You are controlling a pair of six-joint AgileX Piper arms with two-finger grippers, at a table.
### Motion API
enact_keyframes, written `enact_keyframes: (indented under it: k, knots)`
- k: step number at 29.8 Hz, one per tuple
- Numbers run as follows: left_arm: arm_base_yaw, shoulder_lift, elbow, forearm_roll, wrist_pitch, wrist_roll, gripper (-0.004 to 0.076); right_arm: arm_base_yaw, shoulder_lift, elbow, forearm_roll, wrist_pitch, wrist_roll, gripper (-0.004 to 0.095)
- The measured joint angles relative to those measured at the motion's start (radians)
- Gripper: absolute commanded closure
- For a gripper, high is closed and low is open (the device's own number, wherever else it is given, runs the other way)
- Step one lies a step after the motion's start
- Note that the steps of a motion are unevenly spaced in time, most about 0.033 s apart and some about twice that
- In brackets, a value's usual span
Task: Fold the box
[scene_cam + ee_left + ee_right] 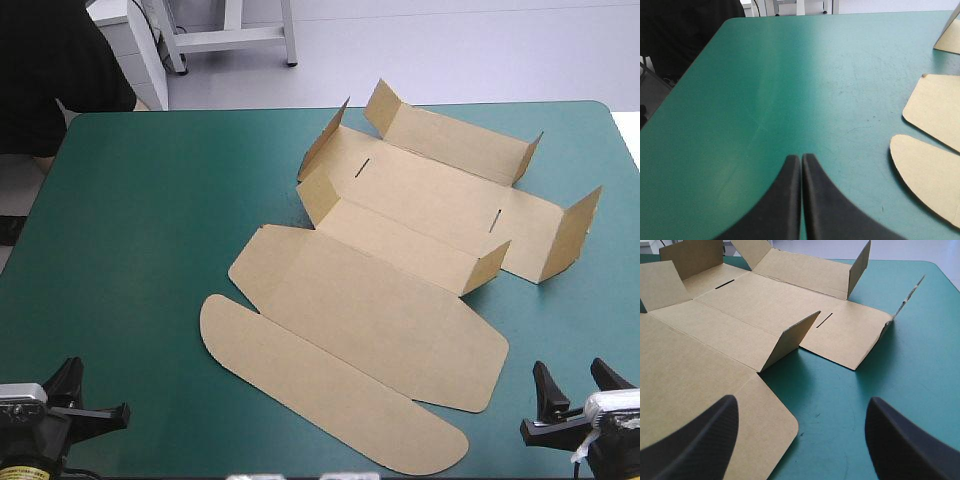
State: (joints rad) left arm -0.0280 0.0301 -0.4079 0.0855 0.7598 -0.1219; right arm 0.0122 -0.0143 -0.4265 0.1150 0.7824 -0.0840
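Table (150, 220) carries box (380, 310), mostly flat, flaps raised.

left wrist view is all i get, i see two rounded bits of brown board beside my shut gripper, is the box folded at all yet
Observer: Barely. The box lies mostly flat; only the flaps around its far half stand up.
Operator: where is the other arm
Observer: The right gripper sits at the near right corner of the table, apart from the board.
Operator: open or shut
Observer: Open, its fingers wide apart, pointing toward the nearest raised flap.
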Motion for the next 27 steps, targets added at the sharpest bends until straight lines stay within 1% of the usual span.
enact_keyframes:
  k: [3, 6, 10, 14, 17, 24, 27]
  knots:
    - [0.000, 0.000, 0.000, 0.000, 0.000, 0.000, 0.0734, 0.000, 0.000, -0.001, 0.000, 0.004, 0.057, 0.0242]
    - [0.000, 0.000, 0.000, 0.000, 0.000, 0.000, 0.0734, 0.000, 0.013, -0.026, 0.000, 0.019, 0.145, 0.0242]
    - [0.000, 0.000, 0.000, 0.000, 0.000, 0.000, 0.0734, 0.000, 0.118, -0.087, 0.000, 0.058, 0.266, 0.0242]
    - [0.000, 0.000, 0.000, 0.000, 0.000, 0.000, 0.0734, 0.000, 0.304, -0.183, 0.005, 0.095, 0.366, 0.0242]
    - [0.000, 0.000, 0.000, 0.000, 0.000, 0.000, 0.0734, 0.000, 0.457, -0.265, 0.020, 0.101, 0.417, 0.0242]
    - [0.000, 0.000, 0.000, 0.000, 0.000, 0.000, 0.0734, 0.000, 0.781, -0.419, 0.034, 0.102, 0.451, 0.0242]
    - [0.000, 0.000, 0.000, 0.000, 0.000, 0.000, 0.0734, 0.000, 0.914, -0.471, 0.042, 0.100, 0.490, 0.0242]
